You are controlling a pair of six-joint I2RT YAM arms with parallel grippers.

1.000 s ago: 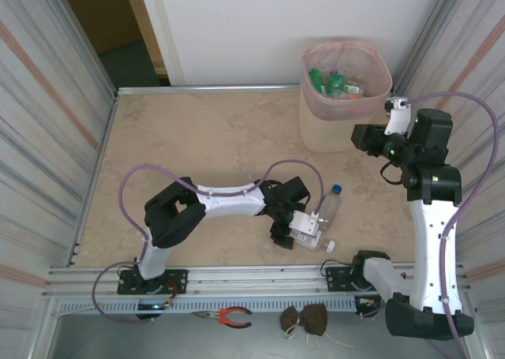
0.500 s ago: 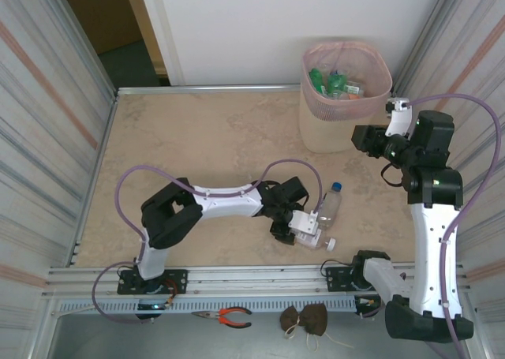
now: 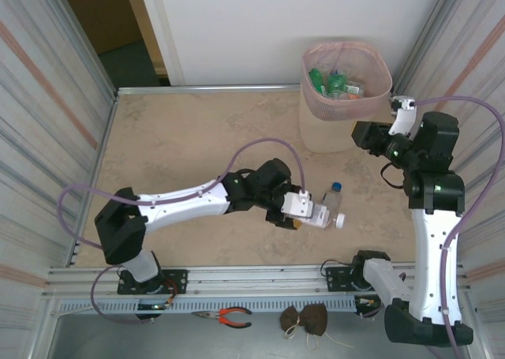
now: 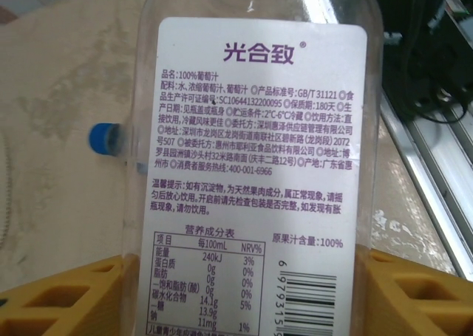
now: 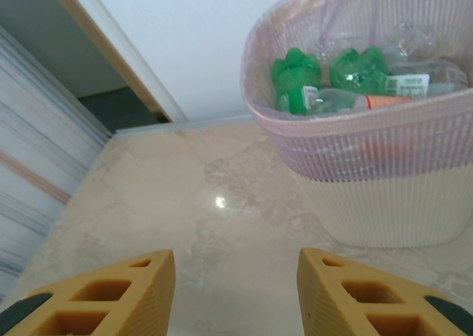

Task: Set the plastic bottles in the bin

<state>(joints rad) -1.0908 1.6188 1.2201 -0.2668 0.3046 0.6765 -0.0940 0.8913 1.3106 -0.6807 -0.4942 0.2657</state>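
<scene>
The left gripper (image 4: 247, 266) has its yellow fingers pressed against both narrow sides of a flat clear plastic bottle with a white printed label (image 4: 259, 129), taken near its base end, over the near part of the beige marble-patterned tabletop (image 3: 197, 146). Seemingly empty, the bottle should be light, thin-walled and slick, so a gentle hold across the labelled body suits it. A clear blue-capped bottle (image 3: 332, 199) sits just beside. The right gripper (image 5: 236, 284) hangs partly open and empty, facing the cream wastebasket with a pink liner (image 5: 399, 203), which holds green bottles (image 5: 295, 74).
</scene>
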